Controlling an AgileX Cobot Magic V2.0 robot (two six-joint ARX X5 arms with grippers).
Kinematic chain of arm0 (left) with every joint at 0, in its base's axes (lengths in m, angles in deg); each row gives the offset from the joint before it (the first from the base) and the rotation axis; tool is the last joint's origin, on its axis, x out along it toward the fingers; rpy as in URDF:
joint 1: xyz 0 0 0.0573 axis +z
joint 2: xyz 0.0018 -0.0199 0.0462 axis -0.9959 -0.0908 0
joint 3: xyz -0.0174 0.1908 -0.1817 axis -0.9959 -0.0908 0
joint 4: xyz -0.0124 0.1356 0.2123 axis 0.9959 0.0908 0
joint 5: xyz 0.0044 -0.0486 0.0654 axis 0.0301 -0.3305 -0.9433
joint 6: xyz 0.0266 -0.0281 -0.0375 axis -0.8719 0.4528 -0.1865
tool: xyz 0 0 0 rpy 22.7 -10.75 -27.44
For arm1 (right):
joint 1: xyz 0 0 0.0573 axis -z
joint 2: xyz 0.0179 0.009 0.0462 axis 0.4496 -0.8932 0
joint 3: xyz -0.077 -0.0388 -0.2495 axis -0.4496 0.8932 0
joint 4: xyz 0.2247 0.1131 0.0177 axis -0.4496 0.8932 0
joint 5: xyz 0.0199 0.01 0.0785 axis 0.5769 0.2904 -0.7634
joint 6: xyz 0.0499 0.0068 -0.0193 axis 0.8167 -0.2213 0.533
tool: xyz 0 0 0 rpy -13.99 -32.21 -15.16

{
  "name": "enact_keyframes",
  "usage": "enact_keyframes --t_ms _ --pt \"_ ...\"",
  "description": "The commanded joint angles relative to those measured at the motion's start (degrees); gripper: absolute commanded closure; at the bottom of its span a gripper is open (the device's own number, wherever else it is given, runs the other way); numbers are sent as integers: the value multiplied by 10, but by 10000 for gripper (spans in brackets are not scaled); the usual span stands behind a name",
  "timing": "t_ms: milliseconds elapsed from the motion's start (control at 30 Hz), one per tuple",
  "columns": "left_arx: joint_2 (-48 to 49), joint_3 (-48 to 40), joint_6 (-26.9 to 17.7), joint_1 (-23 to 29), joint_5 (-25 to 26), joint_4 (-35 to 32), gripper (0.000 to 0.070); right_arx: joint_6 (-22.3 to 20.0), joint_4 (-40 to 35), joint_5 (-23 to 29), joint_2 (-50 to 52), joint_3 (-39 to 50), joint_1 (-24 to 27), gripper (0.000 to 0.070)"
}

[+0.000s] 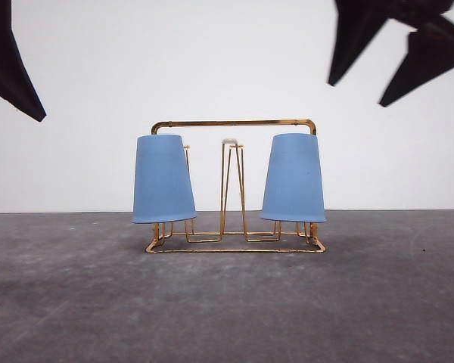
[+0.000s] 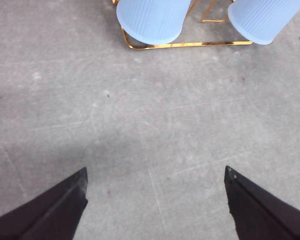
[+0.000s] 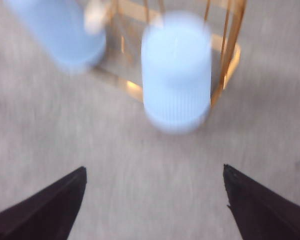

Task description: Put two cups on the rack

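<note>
In the front view I see the rack near the worktop's far edge, long axis running left to right, with both cups upside down on its outer prongs, mouths down, no writing on them. In the left wrist view my left gripper has its jaws spread wide over bare worktop, holding nothing. In the blurred right wrist view my right gripper is likewise wide and empty, near the cups.

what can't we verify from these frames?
- Prongs inside the two upside-down light blue ribbed plastic cups: hidden by cup walls, front view; seating unconfirmed.
- Gold wire rack: blurred in right wrist view, cut off by the frame edge in left wrist view.
- Left gripper and right gripper: open, nothing between the fingers.
</note>
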Motion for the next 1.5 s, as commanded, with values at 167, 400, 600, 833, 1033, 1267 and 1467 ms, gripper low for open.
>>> enact_keyframes --t_ms 167,400,600,833,1033,1267,1467 --pt "-2 4 -2 -2 -3 -3 198 0 -117 -1 145 168 -3 164" --pt "-2 4 -3 -2 -3 -3 198 63 -254 -1 266 341 -3 165" --pt "-1 4 -2 -3 9 -6 370 68 -275 -1 282 374 -3 279" --pt "0 4 -7 -3 16 -24 700 64 -275 0 282 374 -3 661" --pt "0 4 -7 -3 17 -24 700 64 -281 0 282 374 -3 661" --pt "7 3 -8 -1 17 -23 700 64 -281 0 282 374 -3 661" --pt "121 -89 -110 39 7 -93 700 64 -281 0 282 374 -3 661"
